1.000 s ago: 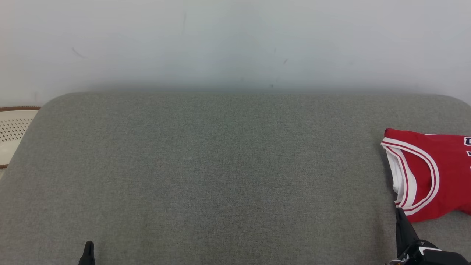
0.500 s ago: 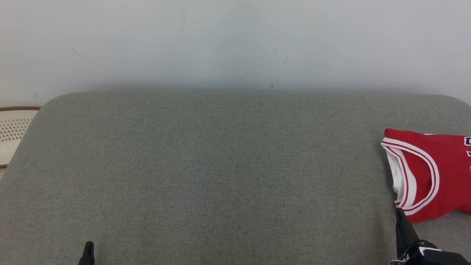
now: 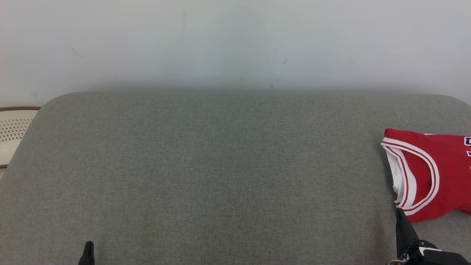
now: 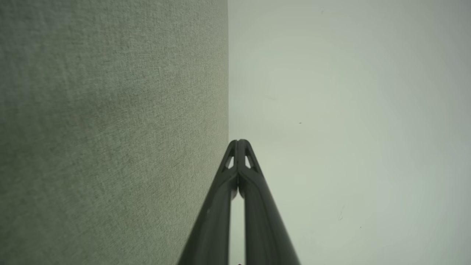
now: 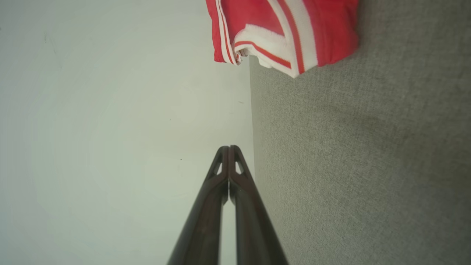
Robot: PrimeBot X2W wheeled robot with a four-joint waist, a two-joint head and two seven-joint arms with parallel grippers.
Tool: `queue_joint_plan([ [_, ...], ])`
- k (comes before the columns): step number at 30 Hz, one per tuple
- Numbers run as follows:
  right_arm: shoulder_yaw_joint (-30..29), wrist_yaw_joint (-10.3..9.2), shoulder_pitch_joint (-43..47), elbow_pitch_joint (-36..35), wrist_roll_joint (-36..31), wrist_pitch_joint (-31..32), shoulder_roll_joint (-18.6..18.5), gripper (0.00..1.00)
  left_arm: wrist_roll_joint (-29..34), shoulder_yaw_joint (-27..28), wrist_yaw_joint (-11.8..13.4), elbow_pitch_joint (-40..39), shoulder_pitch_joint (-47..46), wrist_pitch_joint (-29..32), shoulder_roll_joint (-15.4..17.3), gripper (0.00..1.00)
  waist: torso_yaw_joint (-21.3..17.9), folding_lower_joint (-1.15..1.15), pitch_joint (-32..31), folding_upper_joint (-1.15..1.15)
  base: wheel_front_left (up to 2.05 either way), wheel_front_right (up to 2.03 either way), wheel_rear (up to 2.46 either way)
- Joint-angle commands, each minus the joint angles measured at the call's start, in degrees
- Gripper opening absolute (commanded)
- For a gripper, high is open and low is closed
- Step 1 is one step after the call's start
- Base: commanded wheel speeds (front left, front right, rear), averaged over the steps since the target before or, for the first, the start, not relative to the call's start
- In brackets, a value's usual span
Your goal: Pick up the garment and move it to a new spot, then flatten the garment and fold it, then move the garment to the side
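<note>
Left claw (image 4: 238,141) and right claw (image 5: 229,147) are slim, dark.

Nothing is legible; dark lettering (image 3: 468,141) on the jersey (image 3: 449,162) is cut off.

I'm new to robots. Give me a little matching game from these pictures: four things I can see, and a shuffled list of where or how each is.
1. red sleeveless jersey with white trim
2. grey fabric surface
3. cream perforated object with brown rim
4. right end effector, dark fingers

A. far left edge of the head view
B. shut, lower right
C. lying at the right edge
D. spans the middle

Pairs: 1-C, 2-D, 3-A, 4-B
</note>
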Motion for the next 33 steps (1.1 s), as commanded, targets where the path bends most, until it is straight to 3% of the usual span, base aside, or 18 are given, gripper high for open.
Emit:
queue_joint_plan([
  [1, -0.14, 0.02, 0.77, -0.16, -0.28, 0.25, 0.18, 0.0, -0.19, 0.14, -0.11, -0.14, 0.15, 0.0, 0.22, 0.0, 0.0, 0.0, 0.0, 0.0, 0.0, 0.0, 0.0],
  [33, -0.48, 0.02, 0.74, -0.12, -0.58, 0.43, 0.44, 0.0, -0.2, 0.13, -0.11, -0.14, 0.15, 0.0, 0.22, 0.0, 0.0, 0.0, 0.0, 0.0, 0.0, 0.0, 0.0],
])
